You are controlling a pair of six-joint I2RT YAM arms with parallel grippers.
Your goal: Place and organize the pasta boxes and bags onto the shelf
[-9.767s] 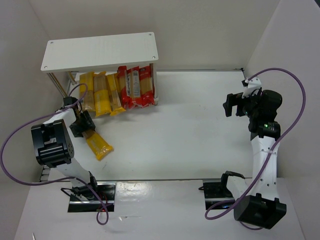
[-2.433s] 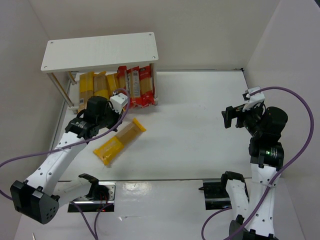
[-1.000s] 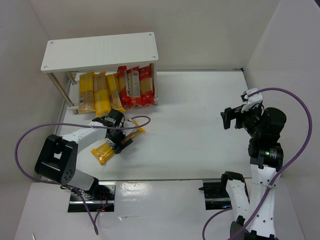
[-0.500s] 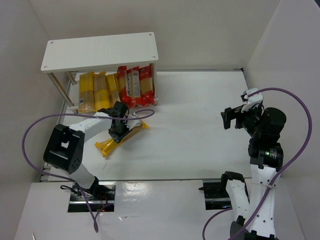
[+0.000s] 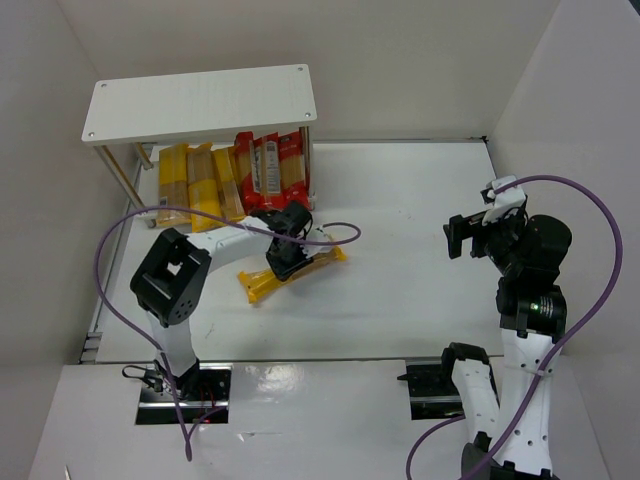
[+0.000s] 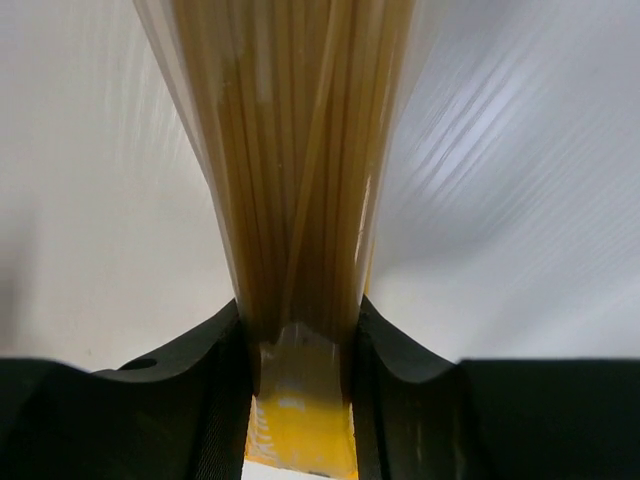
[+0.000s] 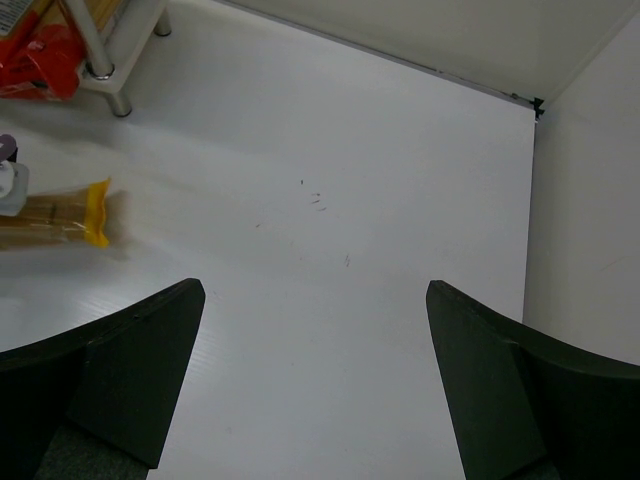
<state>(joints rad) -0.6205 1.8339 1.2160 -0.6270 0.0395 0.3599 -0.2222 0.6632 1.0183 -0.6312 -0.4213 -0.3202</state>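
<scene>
My left gripper (image 5: pixel 288 262) is shut on a yellow spaghetti pack (image 5: pixel 318 263) that lies slantwise on the table in front of the shelf (image 5: pixel 200 100). In the left wrist view the pack (image 6: pixel 295 180) runs away from the jaws, pinched between both black fingers (image 6: pixel 215 370). Under the shelf lie several yellow packs (image 5: pixel 190 185) and three red packs (image 5: pixel 265 170) side by side. My right gripper (image 5: pixel 470 232) is open and empty at the right of the table. In the right wrist view (image 7: pixel 312 320) the held pack's yellow end (image 7: pixel 95 212) shows at the left edge.
White walls close in the table at the back, left and right. The shelf's leg (image 7: pixel 95 65) and a red pack (image 7: pixel 40 50) show in the right wrist view's top left corner. A purple cable (image 5: pixel 330 232) loops over the table by the left wrist.
My left gripper has swept to the right across the table, closing on the yellow pack on the way, from the left side to the table in front of the shelf's right end. The right arm has moved a little and its gripper has risen slightly.
</scene>
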